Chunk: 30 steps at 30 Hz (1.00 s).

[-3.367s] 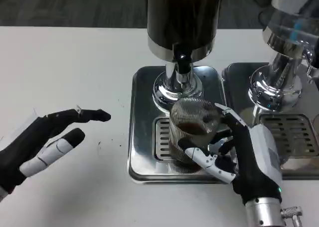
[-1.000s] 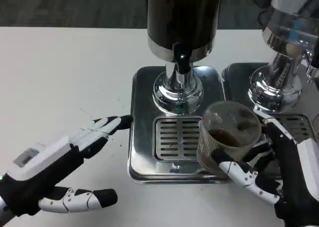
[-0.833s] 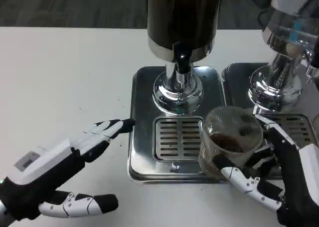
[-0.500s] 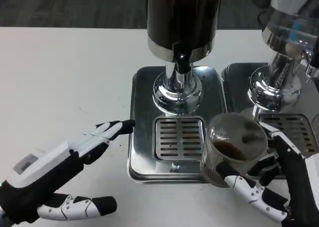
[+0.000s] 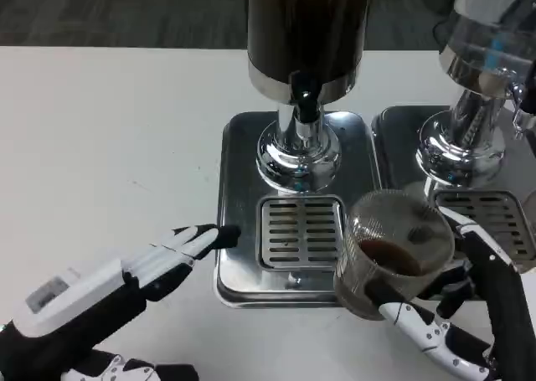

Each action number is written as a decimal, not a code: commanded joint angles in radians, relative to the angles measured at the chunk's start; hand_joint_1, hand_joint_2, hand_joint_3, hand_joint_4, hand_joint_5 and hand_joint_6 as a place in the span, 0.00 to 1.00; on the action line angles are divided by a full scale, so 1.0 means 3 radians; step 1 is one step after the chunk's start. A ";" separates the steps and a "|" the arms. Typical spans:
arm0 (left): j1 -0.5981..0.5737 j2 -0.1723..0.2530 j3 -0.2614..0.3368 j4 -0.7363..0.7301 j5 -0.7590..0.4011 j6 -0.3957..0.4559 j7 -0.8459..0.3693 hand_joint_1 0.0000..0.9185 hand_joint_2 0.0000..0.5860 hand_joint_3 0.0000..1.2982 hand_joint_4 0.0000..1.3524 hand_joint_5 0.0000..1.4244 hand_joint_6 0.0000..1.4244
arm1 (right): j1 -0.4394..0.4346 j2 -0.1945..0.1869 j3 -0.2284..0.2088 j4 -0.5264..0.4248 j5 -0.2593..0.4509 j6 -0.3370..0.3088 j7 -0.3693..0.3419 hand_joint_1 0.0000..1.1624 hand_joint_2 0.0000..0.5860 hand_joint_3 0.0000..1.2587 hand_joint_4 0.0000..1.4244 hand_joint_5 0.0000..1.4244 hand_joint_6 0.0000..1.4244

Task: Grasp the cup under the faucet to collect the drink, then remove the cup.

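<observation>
- The right hand (image 5: 469, 314) has carried the cup (image 5: 392, 251) away from under the faucet (image 5: 303, 96), toward the robot and to the right; it now sits over the front right corner of the drip tray (image 5: 243, 264).
- Collecting looks done; removal is well along.
- The cup is clear ribbed glass holding a little dark drink.
- The left hand (image 5: 109, 293) holds nothing, its fingers extended and above the tray's left edge.

You find the cup (image 5: 394, 251) at 4 o'clock of the faucet (image 5: 305, 105), off the drip tray (image 5: 234, 197) grate, in the right hand (image 5: 473, 314). The left hand (image 5: 100, 293) sits at the tray's 8 o'clock.
</observation>
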 commanded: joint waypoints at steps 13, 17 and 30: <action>0.0094 0.0096 -0.0020 -0.0141 -0.0078 -0.0035 -0.0077 0.00 0.17 0.00 0.00 0.00 0.00 | 0.0010 0.0008 -0.0024 -0.0139 0.0044 -0.0181 -0.0012 0.50 0.46 0.42 0.47 0.54 0.68; 0.0091 0.0101 0.0060 -0.0192 0.0091 -0.0105 -0.0035 0.00 0.17 0.00 0.00 0.00 0.00 | -0.0002 0.0008 -0.0030 -0.0136 0.0044 -0.0183 -0.0010 0.50 0.46 0.42 0.47 0.54 0.68; 0.0073 0.0186 0.0189 -0.0285 0.0374 -0.0223 0.0001 0.00 0.16 0.00 0.00 0.00 0.00 | 0.0042 0.0022 -0.0049 -0.0178 0.0030 -0.0183 -0.0025 0.51 0.45 0.42 0.47 0.55 0.69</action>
